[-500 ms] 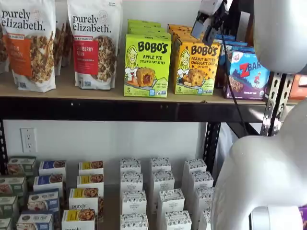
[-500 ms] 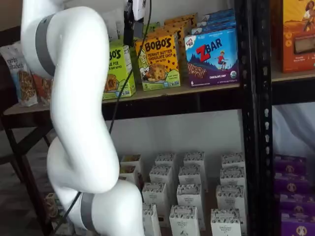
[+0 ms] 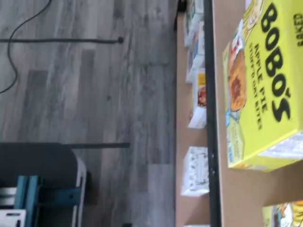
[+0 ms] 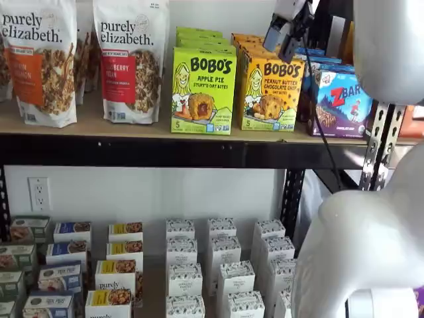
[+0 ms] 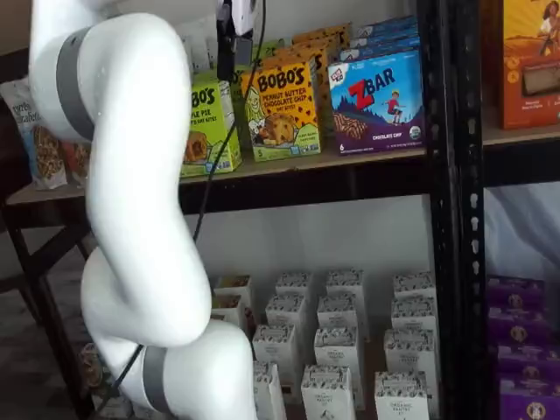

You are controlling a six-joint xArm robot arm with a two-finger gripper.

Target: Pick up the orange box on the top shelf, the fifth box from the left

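The orange box (image 4: 270, 93) stands upright on the top shelf (image 4: 132, 127), between a lime-green Bobo's Apple Pie box (image 4: 203, 89) and a blue ZBar box (image 4: 341, 103). It shows in both shelf views (image 5: 280, 109). My gripper (image 4: 290, 36) hangs in front of and just above the orange box's upper right corner, apart from it. In a shelf view it (image 5: 229, 54) shows side-on at the box's upper left, so no gap between the fingers can be made out. The wrist view shows the Apple Pie box (image 3: 265, 90), the shelf board (image 3: 232, 198) and a sliver of the orange box (image 3: 284, 215).
Two purely elizabeth. granola bags (image 4: 129, 59) stand at the shelf's left. More orange boxes stand in a row behind the front one. Small white boxes (image 4: 222, 265) fill the lower level. A black upright (image 5: 442, 175) stands right of the ZBar box (image 5: 378, 101). My white arm (image 5: 131, 219) fills the foreground.
The arm has shifted slightly; the gripper stays at about the same spot by the orange box's top. No box has moved.
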